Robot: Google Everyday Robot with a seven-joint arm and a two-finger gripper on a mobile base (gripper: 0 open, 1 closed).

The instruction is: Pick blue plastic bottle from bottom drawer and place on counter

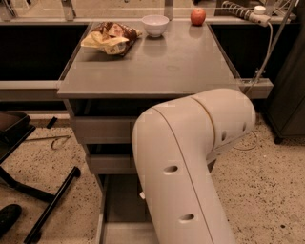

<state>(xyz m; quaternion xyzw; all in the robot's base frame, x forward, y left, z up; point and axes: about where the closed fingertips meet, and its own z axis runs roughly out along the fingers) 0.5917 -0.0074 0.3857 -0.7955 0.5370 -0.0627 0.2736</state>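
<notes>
The counter (157, 66) is the broad grey cabinet top in the upper middle of the camera view. Below it the bottom drawer (119, 205) is pulled open, and a strip of its grey floor and its left wall show. My big white arm (186, 162) fills the lower centre and covers most of the drawer fronts and drawer floor. My gripper is hidden behind the arm, down over the bottom drawer. The blue plastic bottle is hidden too. A small white bit (141, 195) peeks out at the arm's left edge; I cannot tell what it is.
On the counter lie a crumpled snack bag (110, 38), a white bowl (156, 25) and a red apple (198, 16) at the back. A power strip (243, 12) lies on the bench behind. A black chair base (47, 205) stands on the floor at left.
</notes>
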